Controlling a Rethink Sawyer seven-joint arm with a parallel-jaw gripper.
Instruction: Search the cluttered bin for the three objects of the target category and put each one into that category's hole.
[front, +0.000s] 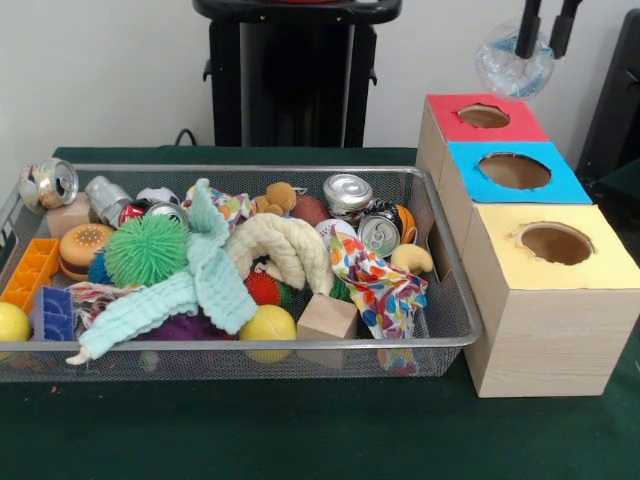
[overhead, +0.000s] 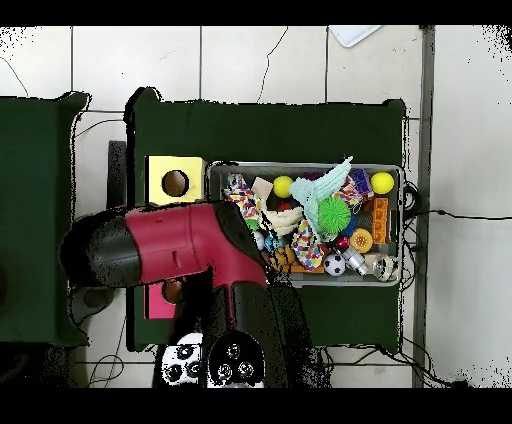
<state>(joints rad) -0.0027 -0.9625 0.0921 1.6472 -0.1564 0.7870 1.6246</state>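
Bottle (front: 513, 62) — pinched in gripper (front: 545, 47).

blue hole (front: 514, 171) open above, bin (front: 440, 340) packed with clutter

Gripper (front: 544, 45) at top edge, front view, jaws clamped on clear bottle (front: 512, 62); red arm (overhead: 190, 245) bent.

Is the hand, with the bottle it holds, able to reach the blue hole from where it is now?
Probably yes. The hand holds the bottle up in the air, and the blue hole lower down is open, with nothing standing in between.
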